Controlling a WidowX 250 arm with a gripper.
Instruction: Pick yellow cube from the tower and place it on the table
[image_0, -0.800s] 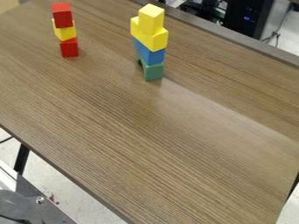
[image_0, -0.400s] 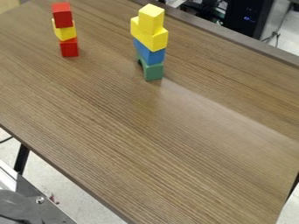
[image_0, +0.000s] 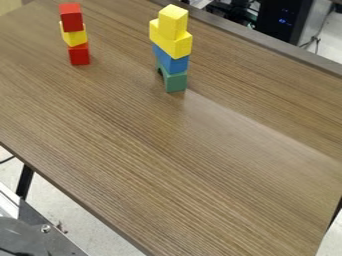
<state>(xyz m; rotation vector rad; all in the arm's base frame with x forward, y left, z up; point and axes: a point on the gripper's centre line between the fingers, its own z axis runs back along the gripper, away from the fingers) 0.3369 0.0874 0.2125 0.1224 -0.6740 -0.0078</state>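
Note:
A yellow cube (image_0: 173, 21) tops the taller tower, resting on a wider yellow block (image_0: 172, 44). Below that comes a blue block (image_0: 171, 61), and a green arch-like block (image_0: 174, 80) stands at the base on the brown wooden table (image_0: 180, 165). The shorter tower at the upper left has another yellow cube (image_0: 74, 37) between a red cube on top (image_0: 71, 17) and a red cube at the bottom (image_0: 79, 54); its blocks sit slightly out of line with each other.
A grey metal structure (image_0: 33, 231) with a rounded dark part is at the lower left, beyond the table's edge. Behind the far edge stand a black computer case (image_0: 284, 19) and some cables.

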